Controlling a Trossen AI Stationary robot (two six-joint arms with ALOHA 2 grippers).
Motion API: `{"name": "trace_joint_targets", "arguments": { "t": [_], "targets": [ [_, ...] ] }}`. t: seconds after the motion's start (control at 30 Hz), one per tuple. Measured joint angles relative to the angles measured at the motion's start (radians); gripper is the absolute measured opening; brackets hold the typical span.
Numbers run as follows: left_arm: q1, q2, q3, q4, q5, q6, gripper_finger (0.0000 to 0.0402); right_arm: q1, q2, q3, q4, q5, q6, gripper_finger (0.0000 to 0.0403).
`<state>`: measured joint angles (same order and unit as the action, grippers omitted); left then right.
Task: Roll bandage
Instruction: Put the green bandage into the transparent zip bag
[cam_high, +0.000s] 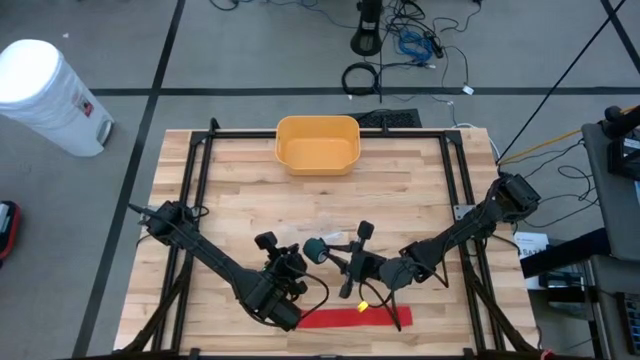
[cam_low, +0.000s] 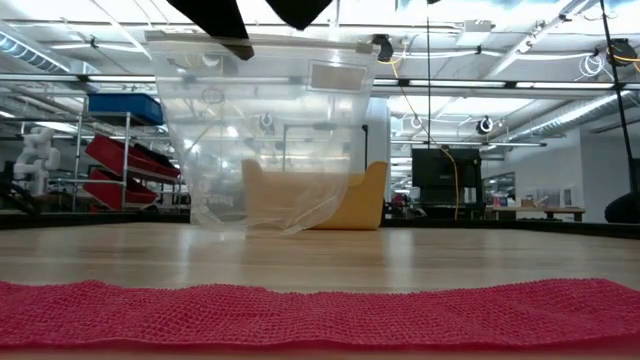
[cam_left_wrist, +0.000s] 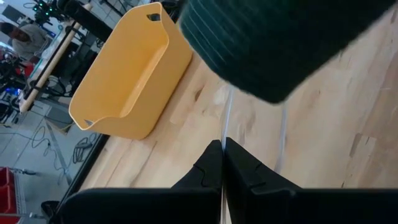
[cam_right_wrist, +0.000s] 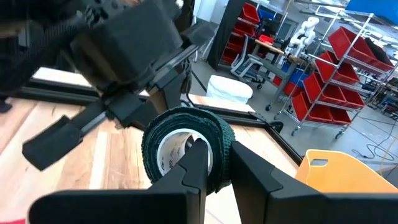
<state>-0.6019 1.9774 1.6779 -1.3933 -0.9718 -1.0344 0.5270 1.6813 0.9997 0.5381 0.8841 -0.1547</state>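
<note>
A red bandage strip (cam_high: 350, 318) lies flat on the table near its front edge; it also shows in the low view (cam_low: 320, 312). My right gripper (cam_high: 337, 253) is shut on a dark green bandage roll (cam_high: 316, 250) above the table's middle. My left gripper (cam_high: 290, 262) is right beside the roll, shut on a clear plastic bag (cam_low: 265, 140). The bag hangs down, and its bottom rests on the table. In the left wrist view the roll (cam_left_wrist: 280, 43) is close above my shut fingers (cam_left_wrist: 222, 155). My left gripper pinches a thin edge of the clear bag (cam_left_wrist: 222, 134) between its two fingers, at the bag's top. The bag hangs below the fingers with its lower end (cam_low: 250, 225) on the table. My right gripper holds the roll's wall (cam_right_wrist: 219, 138), one finger inside the white core (cam_right_wrist: 198, 155) and one outside. The fingers come level from the table's right. The roll is lifted clear of the table.
A yellow bin (cam_high: 317, 143) stands at the table's far edge, middle. A black metal frame (cam_high: 200, 180) runs along the table's sides. Bare wood lies between the bin and the grippers.
</note>
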Motion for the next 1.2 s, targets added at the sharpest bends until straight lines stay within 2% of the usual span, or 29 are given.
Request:
{"name": "trace_joint_targets", "arguments": {
  "t": [0.43, 0.77, 1.2],
  "targets": [
    [0.008, 0.000, 0.000, -0.001, 0.006, 0.007, 0.0005, -0.022, 0.004, 0.000, -0.038, -0.002, 0.022, 0.0049],
    [0.008, 0.000, 0.051, -0.003, 0.009, 0.049, 0.0005, -0.036, 0.003, 0.000, -0.056, -0.001, 0.033, 0.0049],
    [0.038, 0.001, 0.052, -0.006, 0.009, 0.078, 0.0005, -0.035, 0.003, 0.000, -0.167, 0.000, 0.038, 0.0049]
  ]
}}
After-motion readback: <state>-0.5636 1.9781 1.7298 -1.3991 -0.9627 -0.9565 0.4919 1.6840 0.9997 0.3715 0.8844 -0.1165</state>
